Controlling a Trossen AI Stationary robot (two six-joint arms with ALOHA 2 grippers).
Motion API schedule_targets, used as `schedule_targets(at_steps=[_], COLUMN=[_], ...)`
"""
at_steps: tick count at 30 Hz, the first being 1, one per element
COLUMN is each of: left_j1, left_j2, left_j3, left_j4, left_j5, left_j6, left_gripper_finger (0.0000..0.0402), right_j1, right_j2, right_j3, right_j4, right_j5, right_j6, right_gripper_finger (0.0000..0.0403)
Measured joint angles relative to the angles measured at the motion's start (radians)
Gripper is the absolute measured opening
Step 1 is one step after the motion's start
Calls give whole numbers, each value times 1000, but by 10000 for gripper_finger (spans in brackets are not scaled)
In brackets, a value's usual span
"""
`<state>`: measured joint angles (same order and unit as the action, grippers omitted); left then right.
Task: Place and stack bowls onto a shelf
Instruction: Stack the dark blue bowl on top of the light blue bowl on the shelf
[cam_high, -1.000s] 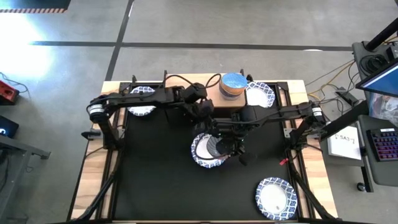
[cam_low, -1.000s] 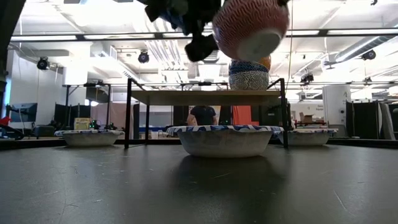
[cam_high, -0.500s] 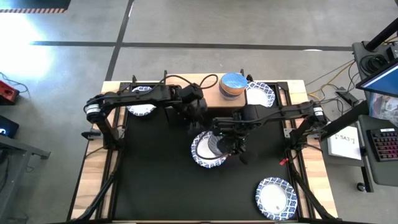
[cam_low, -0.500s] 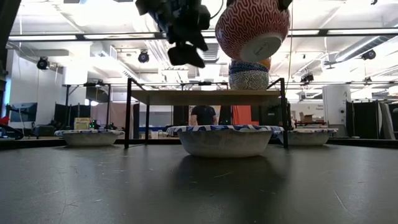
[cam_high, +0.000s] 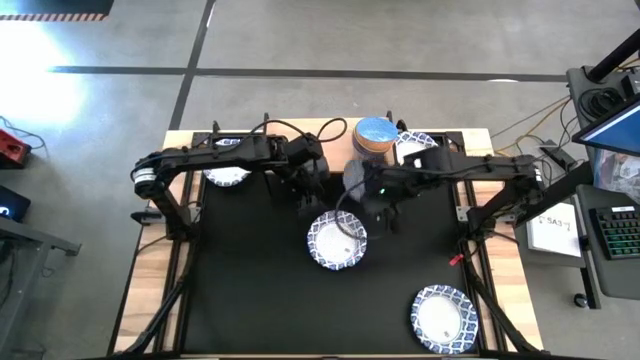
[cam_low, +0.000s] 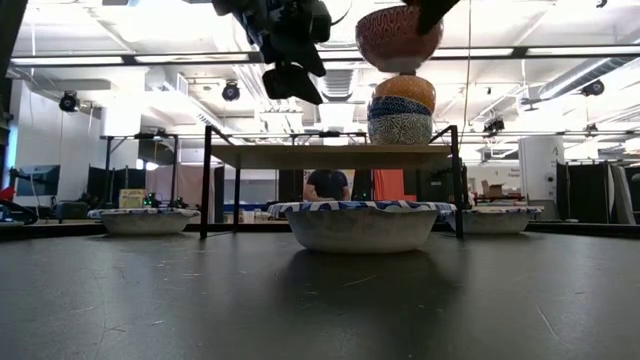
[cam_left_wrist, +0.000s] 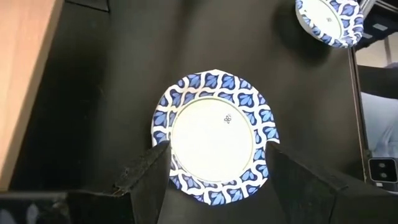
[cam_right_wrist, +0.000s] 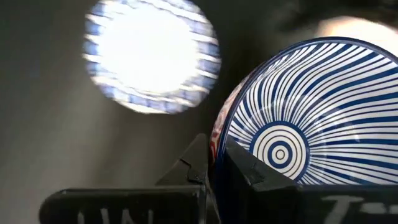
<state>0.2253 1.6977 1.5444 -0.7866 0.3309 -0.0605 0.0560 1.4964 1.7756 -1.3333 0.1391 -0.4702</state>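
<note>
My right gripper (cam_right_wrist: 214, 165) is shut on a red patterned bowl (cam_low: 398, 38) with a blue-striped inside (cam_right_wrist: 298, 124), high over the table. The bowl hangs just above and in front of a stack of small bowls (cam_low: 401, 110), which stands on the wooden shelf (cam_low: 330, 156) at the far edge. In the high view the stack (cam_high: 375, 135) shows blue from above. My left gripper (cam_left_wrist: 216, 149) hangs open over a wide white bowl with a blue-patterned rim (cam_high: 337, 240) at the table's middle, touching nothing. My right gripper holds the red bowl by its rim (cam_right_wrist: 216, 149), one finger inside the bowl and one outside against the red wall. The fingers slant down onto the rim from above. The bowl is lifted clear, nearly upright, its foot (cam_low: 397, 68) just over the stack's top bowl.
Three more white blue-rimmed bowls stand about: one at the far left (cam_high: 228, 160), one at the far right beside the shelf (cam_high: 418, 150), one at the near right (cam_high: 442, 318). The shelf's thin black legs (cam_low: 207, 180) stand behind the middle bowl. A person (cam_low: 326, 185) shows beyond the table.
My right gripper has risen and gone toward the far edge with the red bowl, from over the middle white bowl to just above the stack on the shelf. The bowl has turned from tilted to nearly upright. My left gripper has drawn back a little toward the table's left.
</note>
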Motion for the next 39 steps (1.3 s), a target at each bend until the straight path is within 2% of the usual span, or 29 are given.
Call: schedule_targets(at_steps=[3, 6, 12, 18, 23, 39], left_j1=[0, 0, -1, -1, -1, -1], left_j2=[-14, -27, -36, -36, -36, -36], left_j3=[0, 0, 0, -1, -2, -2], left_j4=[0, 0, 1, 1, 0, 0], left_j5=[-10, -11, -11, -11, -11, -11], left_j6=[0, 0, -2, -3, -2, 3], left_gripper_finger=[243, 242, 242, 242, 242, 242], right_j1=[-34, -87, -224, -356, -380, -425], right_j2=[-32, -59, -85, -55, -24, 12], right_j3=[0, 0, 1, 2, 2, 2], right_j4=[36, 73, 168, 138, 109, 112], right_j5=[125, 180, 183, 123, 85, 97], right_j6=[0, 1, 34, 140, 156, 120], right_gripper_finger=[12, 12, 12, 12, 12, 13])
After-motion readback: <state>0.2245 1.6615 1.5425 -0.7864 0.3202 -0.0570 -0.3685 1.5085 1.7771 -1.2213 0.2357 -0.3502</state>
